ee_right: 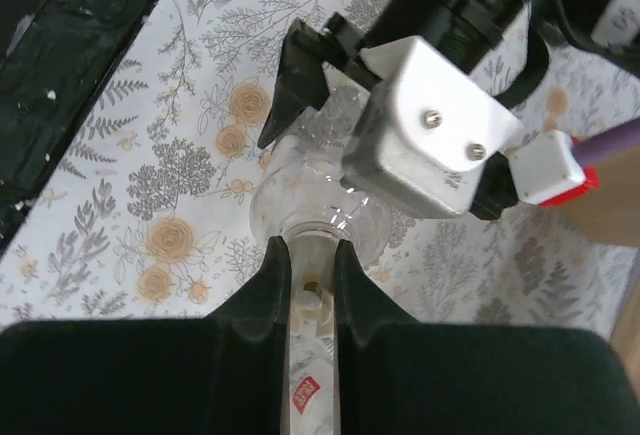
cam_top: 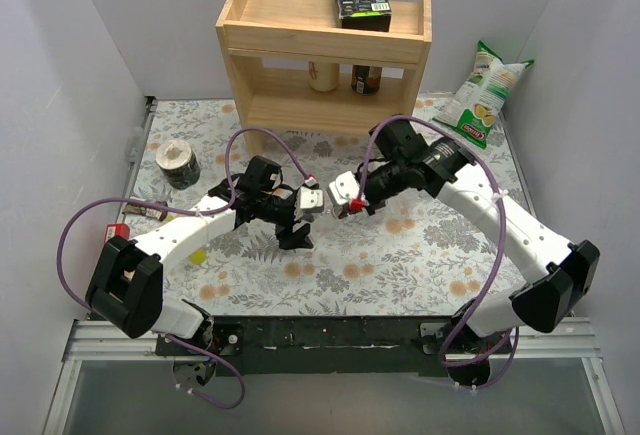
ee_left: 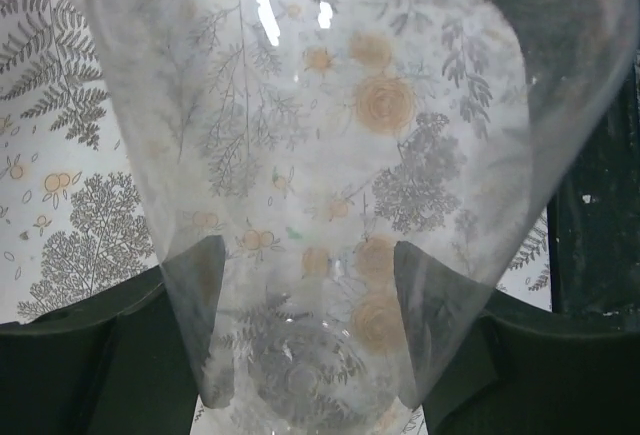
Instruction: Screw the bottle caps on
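A clear bottle (ee_right: 300, 200) is held in the air over the middle of the table, steeply tilted between the two grippers. My left gripper (cam_top: 298, 223) is shut on its body; in the left wrist view the bottle (ee_left: 320, 155) fills the frame and both dark fingers (ee_left: 195, 295) show through it. My right gripper (ee_right: 312, 280) is shut on a pale cap (ee_right: 312, 297) sitting at the bottle's neck. In the top view the right gripper (cam_top: 346, 203) faces the left one across a small gap. No other caps or clear bottles show.
A wooden shelf (cam_top: 325, 60) with two jars and a dark box on top stands at the back. A chip bag (cam_top: 482, 95) leans at the back right. A tape roll (cam_top: 178, 163), a small brown bottle (cam_top: 146, 212) and a red item (cam_top: 117, 230) lie at the left.
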